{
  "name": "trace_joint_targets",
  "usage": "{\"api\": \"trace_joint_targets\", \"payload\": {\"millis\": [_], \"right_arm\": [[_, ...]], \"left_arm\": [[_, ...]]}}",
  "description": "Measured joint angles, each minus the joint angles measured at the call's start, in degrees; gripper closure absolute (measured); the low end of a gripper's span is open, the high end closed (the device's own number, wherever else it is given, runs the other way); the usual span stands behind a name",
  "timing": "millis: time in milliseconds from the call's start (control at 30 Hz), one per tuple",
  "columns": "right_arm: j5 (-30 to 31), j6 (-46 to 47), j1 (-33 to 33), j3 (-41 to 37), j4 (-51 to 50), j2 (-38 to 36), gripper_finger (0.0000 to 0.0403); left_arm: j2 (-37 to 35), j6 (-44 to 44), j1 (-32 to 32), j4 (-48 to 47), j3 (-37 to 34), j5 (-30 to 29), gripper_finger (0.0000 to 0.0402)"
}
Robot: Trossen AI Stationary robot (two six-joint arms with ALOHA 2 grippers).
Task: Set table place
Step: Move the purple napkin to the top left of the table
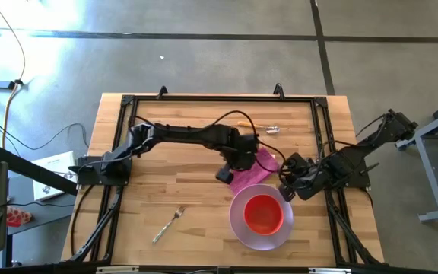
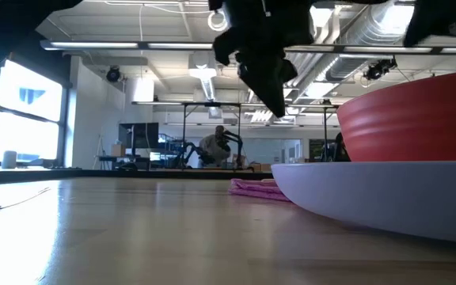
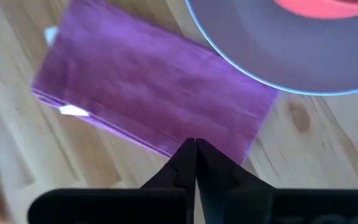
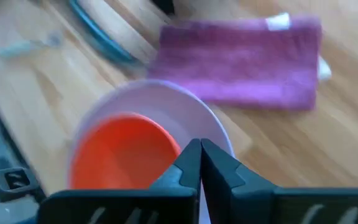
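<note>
Grey polished concrete floor (image 1: 204,61) with dark seam lines, a yellow cable (image 1: 6,106) off the bench's left edge. Low view: large open workshop, bright window (image 2: 22,119) at left, white ceiling with long strip lights (image 2: 172,46) and ducts (image 2: 370,36), desks and a seated person (image 2: 212,146) far behind.

The left end effector (image 3: 196,155) hangs over the near edge of a magenta napkin (image 3: 154,93), its two dark fingers (image 3: 213,168) pressed together at the tips. The napkin lies flat on the wooden counter (image 3: 316,155). A lavender plate (image 3: 260,56) overlaps one corner, with a red bowl (image 3: 328,7) in it.
</note>
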Motion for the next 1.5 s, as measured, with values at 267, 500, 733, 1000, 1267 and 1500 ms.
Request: {"api": "trace_joint_targets", "payload": {"millis": [267, 500, 733, 1000, 1267, 1500], "right_arm": [[14.38, -10.01, 4.68, 18.95, -9.75, -0.74, 0.0403], [21.38, -20.64, 6.98, 30.19, -11.41, -0.70, 0.0403], [22.39, -23.94, 7.27, 32.10, -11.34, -0.63, 0.0403], [22.39, -26.83, 7.27, 31.95, -7.67, -0.28, 0.0403], [22.35, -27.03, 7.27, 31.93, -7.30, -0.28, 0.0403], [22.26, -27.05, 7.27, 31.93, -6.98, -0.28, 0.0403]], "left_arm": [[2.28, 0.04, 0.11, 7.11, 0.12, 0.17, 0.0402], [5.94, -0.06, -0.02, 12.11, 0.01, -0.51, 0.0402], [8.88, 0.38, 0.15, 13.35, -0.19, -1.88, 0.0402], [12.63, 0.45, 0.97, 14.46, -0.09, -2.56, 0.0402], [13.43, 0.00, 1.66, 8.37, 0.33, -7.85, 0.0401], [12.85, -0.05, 5.07, -4.62, 0.17, -16.26, 0.0401]]}}
